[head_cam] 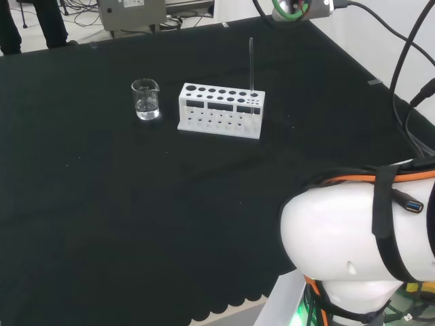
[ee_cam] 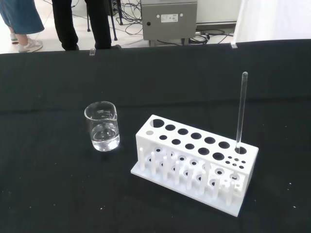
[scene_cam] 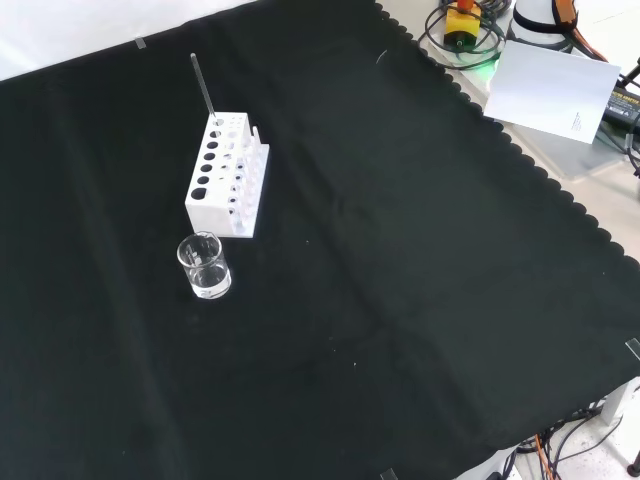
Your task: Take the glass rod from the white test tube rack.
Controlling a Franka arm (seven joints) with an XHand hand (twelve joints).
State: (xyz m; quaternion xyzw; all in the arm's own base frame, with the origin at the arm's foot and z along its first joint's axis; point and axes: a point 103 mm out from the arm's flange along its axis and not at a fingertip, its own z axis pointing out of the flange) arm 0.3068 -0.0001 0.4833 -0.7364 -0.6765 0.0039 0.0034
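— Black cloth covers our table [scene_cam: 420, 300]; nearest us in the wrist view, the white rack, a beaker [ee_cam: 102, 126] beside it.
— Our glass rod [ee_cam: 240, 110] stands upright at its far end hole. Whether our hand is open, we cannot tell.

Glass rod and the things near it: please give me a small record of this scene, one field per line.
glass rod: upright in a hole at one end of the rack, not yet taken
rack: white test tube rack on the black cloth, other holes look empty
beaker: clear, a little clear liquid inside, beside the rack's other end, apart from it
rod end in head view: right end of the rack
arm: white link at head view's lower right, far from the rack
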